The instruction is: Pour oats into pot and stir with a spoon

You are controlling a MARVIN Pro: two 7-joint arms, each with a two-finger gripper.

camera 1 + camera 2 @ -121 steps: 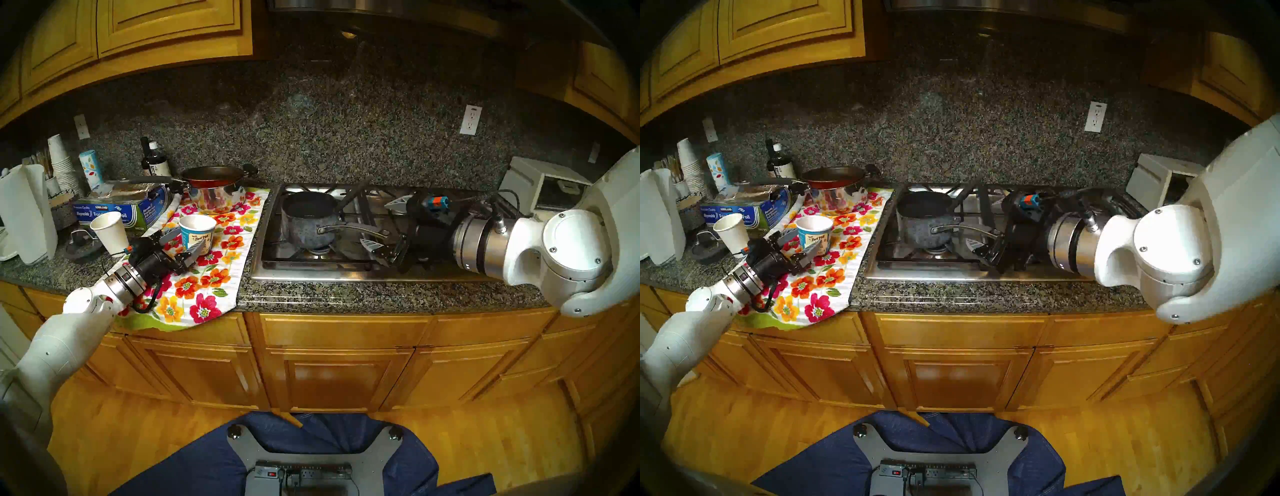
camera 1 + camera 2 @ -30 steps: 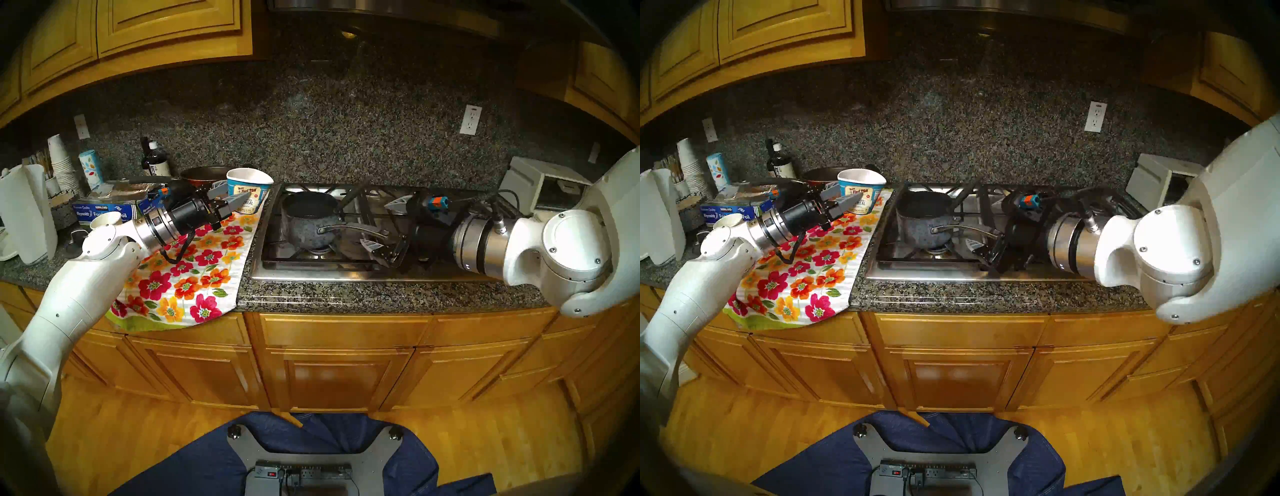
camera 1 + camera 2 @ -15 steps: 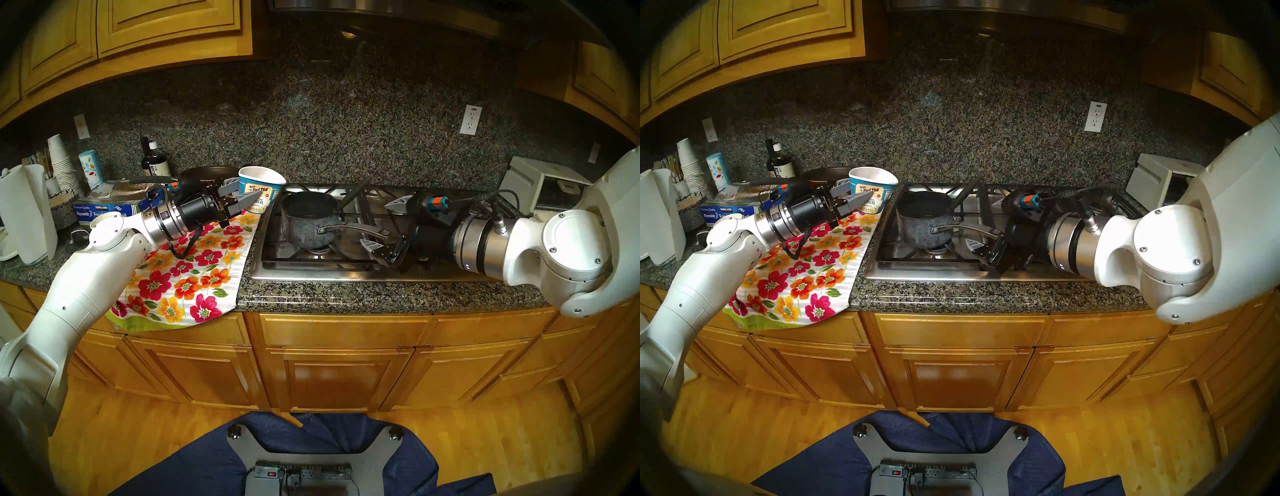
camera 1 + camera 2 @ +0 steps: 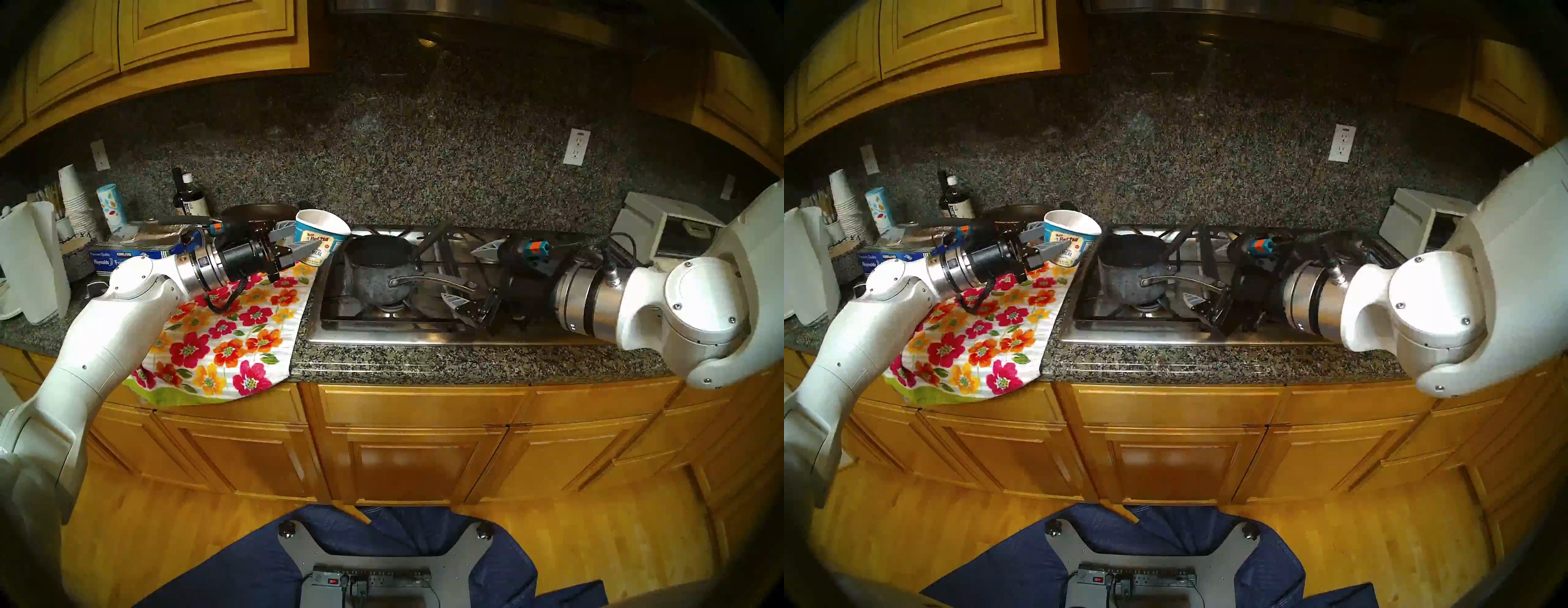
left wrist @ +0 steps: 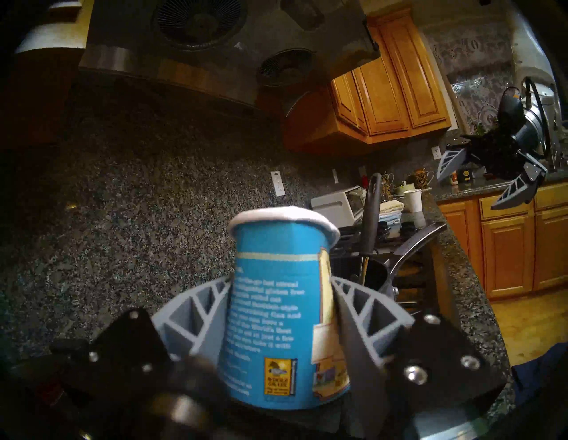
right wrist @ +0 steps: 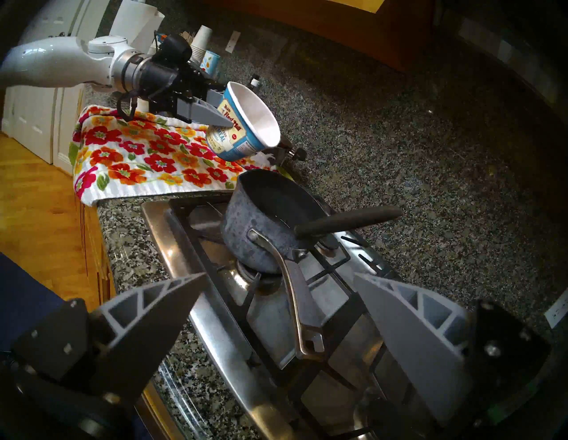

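Left gripper clamped on oat cup, tilted, just left of pot on stove. Right gripper spread, empty. Spoon in pot. Advise: centre rim over pot before tipping further; pour slowly.

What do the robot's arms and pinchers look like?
Both arms are smooth white shells ending in a shiny silver wrist ring and a black hand. The left gripper and right gripper have grey, pointed, ribbed fingers. A black cable loops under the left wrist, and each hand carries an orange-and-blue plug.
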